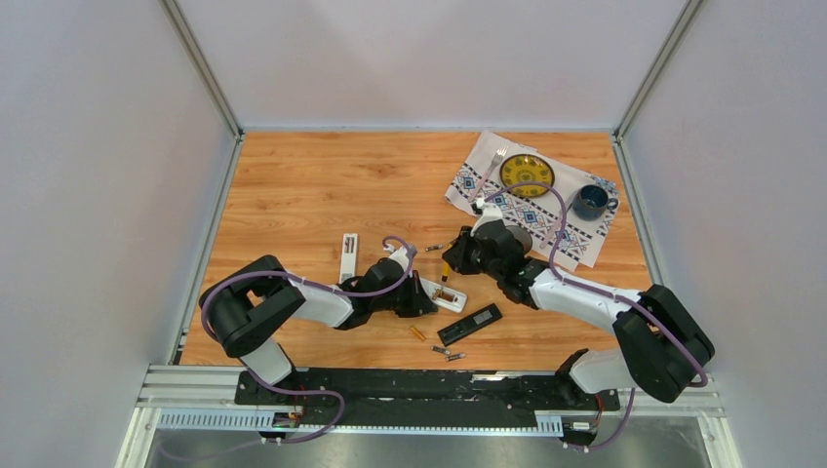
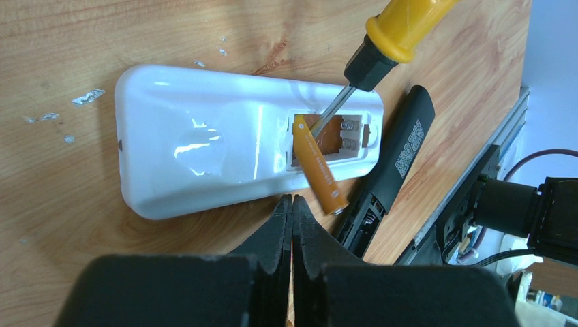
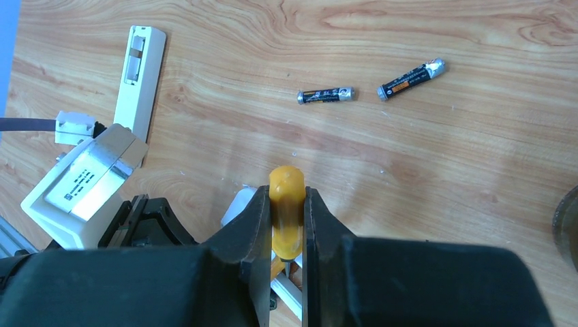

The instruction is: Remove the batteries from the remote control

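A white remote control (image 2: 204, 143) lies back-up on the wooden table, its battery bay open. One golden-orange battery (image 2: 319, 170) sticks out of the bay at a slant, its lower end over the remote's edge. A yellow-handled screwdriver (image 2: 399, 27) has its tip in the bay beside that battery. My right gripper (image 3: 286, 204) is shut on the screwdriver handle (image 3: 286, 197). My left gripper (image 2: 293, 199) is shut and empty, its tips at the remote's near edge. Two dark batteries (image 3: 326, 95) (image 3: 412, 80) lie loose on the wood beyond.
A black remote (image 1: 469, 323) with an open bay lies next to the white one, with loose batteries (image 1: 441, 349) near it. A white remote (image 1: 348, 256) lies to the left. At the back right, a patterned cloth (image 1: 575, 234) holds a yellow plate (image 1: 527, 174) and blue cup (image 1: 591, 202).
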You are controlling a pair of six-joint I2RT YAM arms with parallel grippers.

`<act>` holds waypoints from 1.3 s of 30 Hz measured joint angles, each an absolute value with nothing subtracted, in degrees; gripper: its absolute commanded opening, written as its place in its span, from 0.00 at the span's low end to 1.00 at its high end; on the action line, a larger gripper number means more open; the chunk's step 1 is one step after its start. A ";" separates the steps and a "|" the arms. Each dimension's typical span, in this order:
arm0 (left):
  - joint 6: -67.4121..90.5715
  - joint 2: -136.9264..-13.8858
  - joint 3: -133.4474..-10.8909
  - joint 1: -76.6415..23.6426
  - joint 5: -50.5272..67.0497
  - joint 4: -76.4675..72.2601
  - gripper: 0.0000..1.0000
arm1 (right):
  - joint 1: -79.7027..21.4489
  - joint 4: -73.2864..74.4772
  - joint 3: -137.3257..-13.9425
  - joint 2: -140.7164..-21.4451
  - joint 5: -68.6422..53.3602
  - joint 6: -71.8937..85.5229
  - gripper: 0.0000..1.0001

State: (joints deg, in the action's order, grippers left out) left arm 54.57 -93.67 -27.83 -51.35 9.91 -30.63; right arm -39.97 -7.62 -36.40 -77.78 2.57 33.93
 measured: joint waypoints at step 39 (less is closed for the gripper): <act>50.09 -82.67 -22.65 -50.11 5.89 -25.28 0.34 | -42.74 -12.69 -38.65 -75.59 2.96 36.36 0.00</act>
